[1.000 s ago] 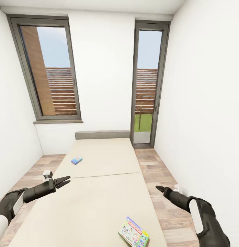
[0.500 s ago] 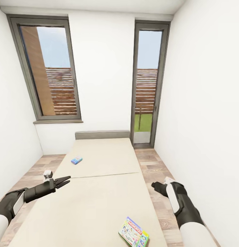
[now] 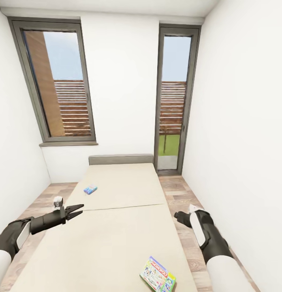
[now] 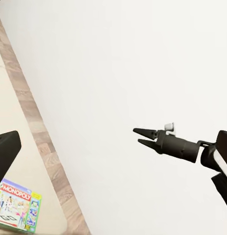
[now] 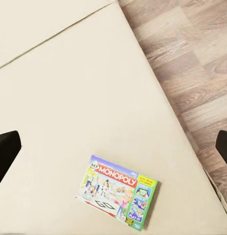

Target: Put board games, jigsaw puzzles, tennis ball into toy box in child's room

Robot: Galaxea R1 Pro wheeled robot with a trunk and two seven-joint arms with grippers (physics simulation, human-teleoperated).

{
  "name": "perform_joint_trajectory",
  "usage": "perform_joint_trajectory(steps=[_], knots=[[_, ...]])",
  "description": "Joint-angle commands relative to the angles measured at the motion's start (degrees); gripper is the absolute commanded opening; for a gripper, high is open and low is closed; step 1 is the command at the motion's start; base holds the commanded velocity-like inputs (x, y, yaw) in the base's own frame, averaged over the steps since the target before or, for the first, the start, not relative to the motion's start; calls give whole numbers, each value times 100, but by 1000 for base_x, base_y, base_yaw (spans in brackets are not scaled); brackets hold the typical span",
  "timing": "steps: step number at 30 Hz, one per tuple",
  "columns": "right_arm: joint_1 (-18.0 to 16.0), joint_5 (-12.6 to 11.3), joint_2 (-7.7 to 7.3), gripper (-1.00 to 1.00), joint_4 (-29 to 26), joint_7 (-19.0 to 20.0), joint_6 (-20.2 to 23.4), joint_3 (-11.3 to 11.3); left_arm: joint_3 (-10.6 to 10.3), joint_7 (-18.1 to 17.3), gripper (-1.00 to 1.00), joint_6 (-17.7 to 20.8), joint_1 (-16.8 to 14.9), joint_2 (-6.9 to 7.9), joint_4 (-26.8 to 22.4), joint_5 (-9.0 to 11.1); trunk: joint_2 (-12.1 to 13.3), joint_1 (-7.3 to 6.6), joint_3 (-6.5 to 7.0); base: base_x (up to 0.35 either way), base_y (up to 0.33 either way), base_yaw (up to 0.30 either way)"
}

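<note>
On the bed, the Monopoly box lies flat near the 5 o'clock corner of the head view, close to the mattress's right edge, and touches neither gripper. The right wrist view looks down on that box from above, with the camera's two dark fingertips set wide apart at the sides of the picture and nothing between them, so the right jaws are spread and empty; the box sits between and below the two tips on the mattress, well clear of them. Farther up the bed, at about 11 o'clock from the Monopoly box, the small blue game box rests on the far mattress section, near its left edge.

From 9 o'clock the left arm reaches in low over the left edge of the bed, forearm nearly level, and the left gripper points toward the bed's middle with its two fingers parted and nothing held. The blue box lies beyond it, at roughly 1 o'clock from its tips. At 4 o'clock the right arm is raised and folded over the wood floor beside the bed, forearm pointing up the room; the right gripper is seen end-on there, so its fingers cannot be made out in the head view.

The left wrist view shows the Monopoly box cut off by the picture's edge, and the opposite gripper against the white wall.
</note>
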Motion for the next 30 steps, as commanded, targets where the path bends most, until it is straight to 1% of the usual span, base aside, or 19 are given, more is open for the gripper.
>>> perform_joint_trajectory(steps=[1,2,5,6,10,13,17,25,30], knots=[[-4,-62,19,100,-31,-46,16,63,4,33,100,126,-3,-11,-52,6,-4,2,-3,0,0,0],[-5,-79,37,100,-78,-48,20,202,2,157,100,217,-5,-47,-132,5,-4,2,-3,0,0,0],[-7,-96,56,100,-126,-49,29,352,3,376,100,295,-6,-107,-213,9,-4,2,-3,0,0,0],[-8,-102,65,100,-143,-50,52,413,3,500,100,323,-7,-137,-246,16,-4,2,-3,0,0,0],[-11,-112,79,100,-165,-51,166,491,3,650,100,354,-8,-189,-297,29,-4,2,-3,0,0,0],[-16,-116,83,100,-166,-47,221,513,3,665,100,362,-8,-236,-316,29,-4,2,-3,0,0,0],[-21,-118,85,100,-145,-53,229,524,3,668,100,367,-8,-257,-327,28,-4,2,-3,0,0,0],[-35,-121,84,100,-130,-48,243,528,3,669,100,379,-8,-268,-331,30,-4,2,-5,0,0,0],[-43,-117,85,100,-131,-49,248,534,8,669,100,385,-8,-268,-331,33,-4,2,-34,0,0,0]])
